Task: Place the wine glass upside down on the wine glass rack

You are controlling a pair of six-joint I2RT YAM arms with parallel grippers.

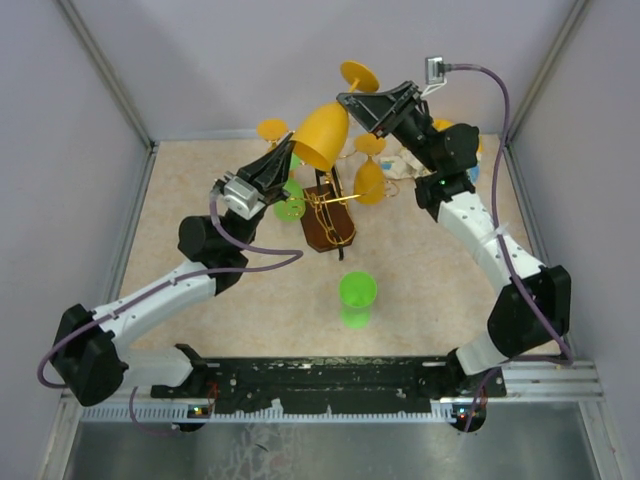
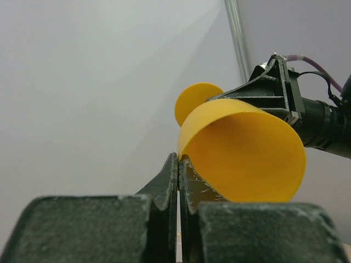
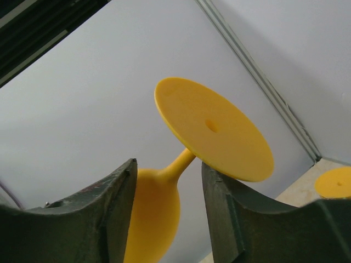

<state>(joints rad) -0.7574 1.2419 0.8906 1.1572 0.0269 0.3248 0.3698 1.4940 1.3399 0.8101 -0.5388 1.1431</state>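
Holding glass (image 1: 322, 135) aloft, foot far | L gripper (image 2: 179, 161) clenched on rim | R gripper (image 3: 167, 167) spread round stem | prob regrasp to hang it on rack (image 1: 328, 215)

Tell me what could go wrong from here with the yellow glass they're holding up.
The left gripper pinches only the rim of the wine glass, while the right gripper stands open round the stem, so it may slip or swing. Lowering it could bump the hanging yellow glass already at the wine glass rack.
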